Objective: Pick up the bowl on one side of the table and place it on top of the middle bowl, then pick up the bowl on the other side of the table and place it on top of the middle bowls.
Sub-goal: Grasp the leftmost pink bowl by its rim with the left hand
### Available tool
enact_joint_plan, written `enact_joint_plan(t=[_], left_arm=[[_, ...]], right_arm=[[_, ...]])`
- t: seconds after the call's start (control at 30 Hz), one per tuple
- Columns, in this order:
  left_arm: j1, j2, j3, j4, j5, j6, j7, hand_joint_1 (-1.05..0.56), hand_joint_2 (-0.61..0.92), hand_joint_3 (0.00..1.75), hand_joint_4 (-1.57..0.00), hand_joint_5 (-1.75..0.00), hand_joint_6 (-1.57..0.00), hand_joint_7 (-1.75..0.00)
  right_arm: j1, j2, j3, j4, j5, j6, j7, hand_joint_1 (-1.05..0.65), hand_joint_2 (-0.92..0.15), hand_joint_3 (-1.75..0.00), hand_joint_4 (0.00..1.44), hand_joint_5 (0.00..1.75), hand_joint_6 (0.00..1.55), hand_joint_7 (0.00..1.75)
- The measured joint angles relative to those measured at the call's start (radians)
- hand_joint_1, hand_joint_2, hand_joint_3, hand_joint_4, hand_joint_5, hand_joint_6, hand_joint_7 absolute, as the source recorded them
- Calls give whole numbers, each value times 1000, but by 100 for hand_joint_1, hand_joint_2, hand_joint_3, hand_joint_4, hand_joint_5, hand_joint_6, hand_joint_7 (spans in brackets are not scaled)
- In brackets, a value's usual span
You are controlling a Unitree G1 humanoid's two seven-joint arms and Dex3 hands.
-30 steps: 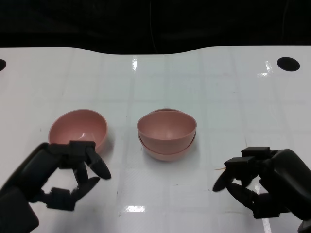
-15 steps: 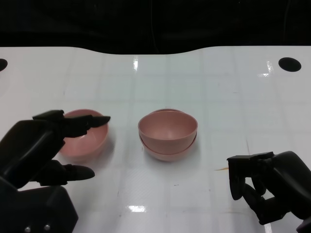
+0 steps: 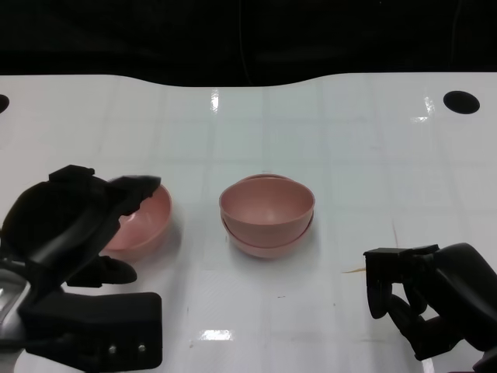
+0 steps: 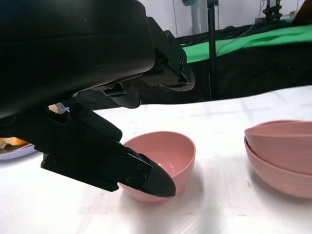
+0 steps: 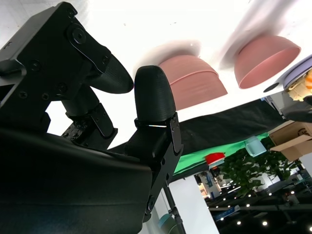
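The left pink bowl (image 3: 147, 221) stands upright on the white table (image 3: 349, 140). My left hand (image 3: 70, 225) reaches over it, with its upper fingers (image 3: 140, 186) above the far rim. In the left wrist view the thumb (image 4: 141, 173) lies low beside the bowl's (image 4: 168, 153) wall and the other fingers (image 4: 165, 73) hang above it. I see no firm grip. Two pink bowls are nested as a stack (image 3: 268, 216) in the middle, also seen as the stack (image 4: 282, 156). My right hand (image 3: 431, 299) rests low at the near right with its fingers loosely bent and holding nothing.
A black round hole (image 3: 461, 101) marks the table's far right. The dark far edge (image 3: 233, 78) runs along the back. A purple plate (image 4: 12, 151) lies beyond the left bowl in the left wrist view. The right wrist view shows the stack (image 5: 195, 80) and the left bowl (image 5: 265, 61).
My left hand has moved forward from the near table onto the left bowl, now covering its near side. The right hand drew back slightly and bent its fingers down.
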Motion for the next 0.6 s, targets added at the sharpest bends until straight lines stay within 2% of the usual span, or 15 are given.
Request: enact_joint_plan(t=[0.2,0.33,0.4,0.57,0.6], left_arm=[[-92,11,-93,172,58,15,1,-63,88,0,-38,-34,-41,-1],[-135,12,-132,250,68,24,1,-63,88,0,-40,-29,-41,0],[-177,12,-162,308,75,24,6,-60,90,0,-51,-23,-44,-1],[-260,9,-242,482,89,30,9,-55,92,3,-58,-17,-48,-1],[-278,5,-258,515,87,22,12,-49,92,8,-62,-17,-55,-4]], right_arm=[[1,9,1,-5,-3,1,2,-11,-18,-159,99,175,79,168],[1,12,1,-5,-6,4,3,-11,-18,-159,100,175,79,168],[1,12,1,-6,-7,5,1,-11,-17,-159,100,175,80,167],[2,13,3,-7,-7,0,0,-10,-17,-160,101,175,80,166],[3,13,3,-7,-7,0,1,-10,-17,-160,101,175,80,166]])
